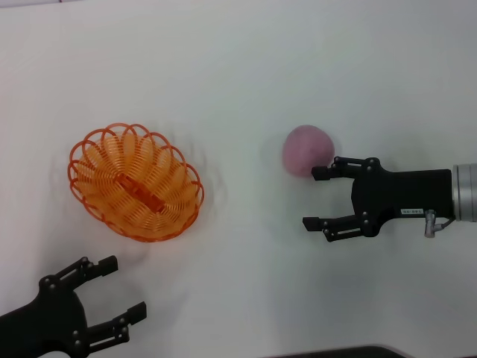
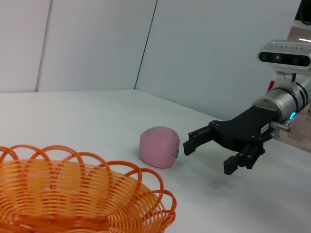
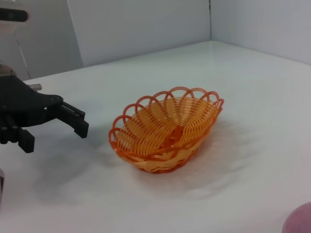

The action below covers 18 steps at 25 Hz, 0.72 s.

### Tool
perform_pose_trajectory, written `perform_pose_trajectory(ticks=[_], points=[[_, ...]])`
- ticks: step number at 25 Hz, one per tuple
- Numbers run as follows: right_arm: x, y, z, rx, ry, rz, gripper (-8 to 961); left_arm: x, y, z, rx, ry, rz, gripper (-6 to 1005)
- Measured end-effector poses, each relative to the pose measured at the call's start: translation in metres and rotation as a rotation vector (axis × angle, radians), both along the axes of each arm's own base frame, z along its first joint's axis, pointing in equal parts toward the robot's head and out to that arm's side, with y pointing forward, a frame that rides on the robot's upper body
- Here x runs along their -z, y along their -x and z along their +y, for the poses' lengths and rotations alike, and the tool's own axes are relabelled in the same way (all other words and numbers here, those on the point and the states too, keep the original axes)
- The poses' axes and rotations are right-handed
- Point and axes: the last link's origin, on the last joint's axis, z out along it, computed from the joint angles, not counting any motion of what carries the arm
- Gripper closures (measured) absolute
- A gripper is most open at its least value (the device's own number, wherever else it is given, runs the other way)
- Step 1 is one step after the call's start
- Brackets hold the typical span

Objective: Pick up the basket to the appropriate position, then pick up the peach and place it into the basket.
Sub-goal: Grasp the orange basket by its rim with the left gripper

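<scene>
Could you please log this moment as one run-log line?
basket: on table, empty | peach: on table, right of basket | right gripper: open beside peach | left gripper: open near basket

The basket (image 1: 136, 183) lies left of the peach (image 1: 307, 149), well apart, both on the table (image 1: 238, 67).

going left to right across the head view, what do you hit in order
left gripper, open, low near the front edge → basket → peach → right gripper, open, its upper fingertip right beside the peach. All rest on or above the white table.
</scene>
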Motion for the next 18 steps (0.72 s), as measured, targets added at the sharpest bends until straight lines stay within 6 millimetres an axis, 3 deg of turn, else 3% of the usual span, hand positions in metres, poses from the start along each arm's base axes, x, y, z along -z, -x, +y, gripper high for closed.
perform_pose_trajectory(ticks=[11,18], points=[[0.000,0.000,0.000,0.002,-0.001,0.000,22,0.000,-0.001,0.002,-0.024,0.003,-0.016,127],[0.000,0.000,0.000,0.003,0.000,0.001,22,-0.026,0.005,0.023,-0.360,0.098,-0.183,130]])
